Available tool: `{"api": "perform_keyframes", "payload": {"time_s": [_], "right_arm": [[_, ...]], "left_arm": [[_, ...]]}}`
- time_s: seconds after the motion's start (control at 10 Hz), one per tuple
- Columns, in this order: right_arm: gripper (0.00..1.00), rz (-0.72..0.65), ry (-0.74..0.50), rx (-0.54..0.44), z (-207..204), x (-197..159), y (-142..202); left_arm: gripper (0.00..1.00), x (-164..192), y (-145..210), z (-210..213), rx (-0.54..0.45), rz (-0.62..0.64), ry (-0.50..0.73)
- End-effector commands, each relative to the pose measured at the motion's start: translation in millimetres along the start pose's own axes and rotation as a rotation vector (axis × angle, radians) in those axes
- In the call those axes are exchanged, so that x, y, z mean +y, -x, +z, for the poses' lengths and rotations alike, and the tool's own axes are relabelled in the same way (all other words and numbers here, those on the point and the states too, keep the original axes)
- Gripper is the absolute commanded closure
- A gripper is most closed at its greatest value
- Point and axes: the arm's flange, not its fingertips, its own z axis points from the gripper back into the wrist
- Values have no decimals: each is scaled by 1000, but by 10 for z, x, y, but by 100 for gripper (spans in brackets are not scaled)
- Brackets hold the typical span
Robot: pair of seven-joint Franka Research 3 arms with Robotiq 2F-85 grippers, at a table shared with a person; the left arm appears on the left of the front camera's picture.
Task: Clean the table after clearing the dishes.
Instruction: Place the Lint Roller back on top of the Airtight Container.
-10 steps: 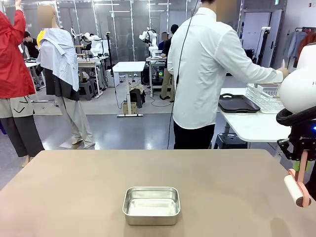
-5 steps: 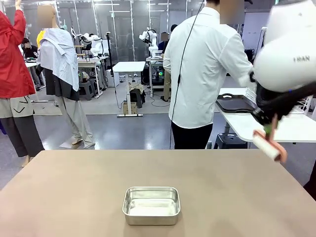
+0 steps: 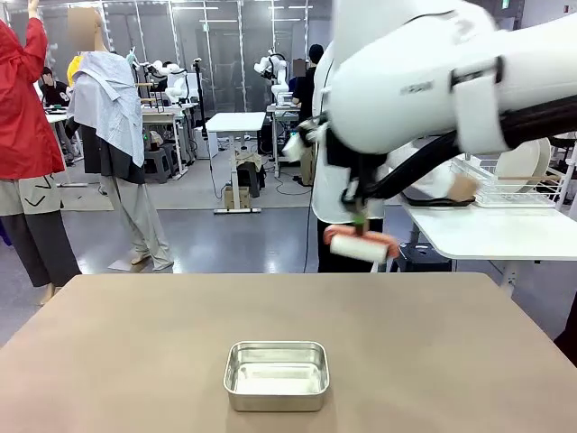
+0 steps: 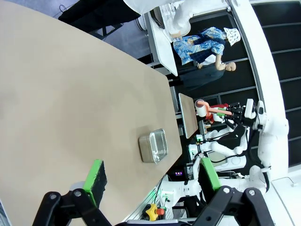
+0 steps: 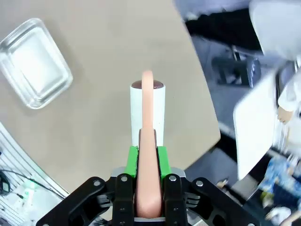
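The right gripper [image 5: 146, 160] has its green fingers clamped on the pink handle of the lint roller [image 3: 357, 247], which hangs in the air above the far edge of the table [image 3: 135, 352], at about one o'clock from the steel pan [image 3: 276, 374]; the left gripper [image 4: 150, 181] waits high over the tabletop with its fingers wide apart and empty. No plates are left on the brown top, so the job now looks like putting the roller away; bring it over the pan, lower it in, and let go.
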Motion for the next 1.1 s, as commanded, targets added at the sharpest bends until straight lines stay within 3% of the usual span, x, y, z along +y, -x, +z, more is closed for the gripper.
{"api": "perform_keyframes", "payload": {"time_s": [0.0, 0.3, 0.4, 0.5, 0.6, 1.0], "right_arm": [[79, 205, -10, 15, -34, 313, -164], [79, 373, -95, -48, 107, 1088, -307], [79, 358, -138, -60, 100, 1229, -295], [79, 330, -191, -83, 129, 1288, -254], [79, 346, -98, -39, 90, 1206, -459], [79, 340, -119, -43, 87, 1233, -429]], "left_arm": [[0, -9, 17, 26, 2, -4, -10], [0, -9, 17, 26, 2, -4, -10], [0, -9, 17, 26, 2, -4, -10], [0, -9, 17, 26, 2, -4, -10], [0, -9, 17, 26, 2, -4, -10], [0, -9, 17, 26, 2, -4, -10]]}}
